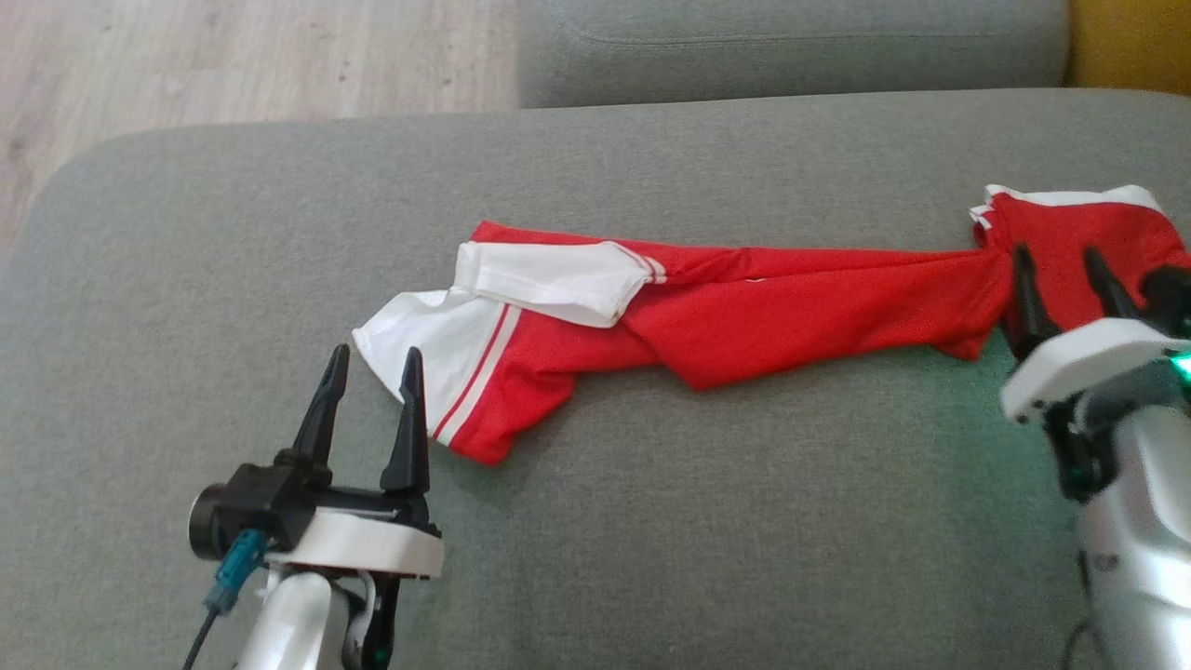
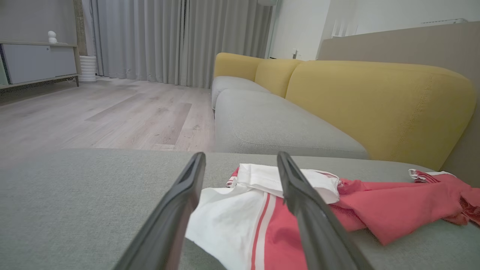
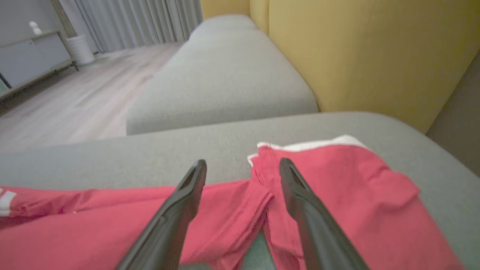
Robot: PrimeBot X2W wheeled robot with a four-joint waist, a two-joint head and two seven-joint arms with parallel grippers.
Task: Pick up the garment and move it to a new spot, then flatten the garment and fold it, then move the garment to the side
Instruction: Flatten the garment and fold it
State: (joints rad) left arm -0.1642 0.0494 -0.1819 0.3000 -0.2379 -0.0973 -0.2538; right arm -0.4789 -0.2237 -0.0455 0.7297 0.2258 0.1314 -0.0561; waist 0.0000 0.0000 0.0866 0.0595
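Flattening stage, as judged. The grey seat cushion is used as the working surface; the red-and-white garment is laid across its middle as a twisted, bunched band. The ends are best gripped at their outer corners and drawn apart, low over the cushion, so that the twist toward the cushion's right side is undone before any fold is made. The left gripper is held fully spread at the white end, nothing grasped; the right gripper is likewise spread and empty, astride the narrow red neck. The long axis is set across the cushion, left to right, the white end pointed toward its left side.
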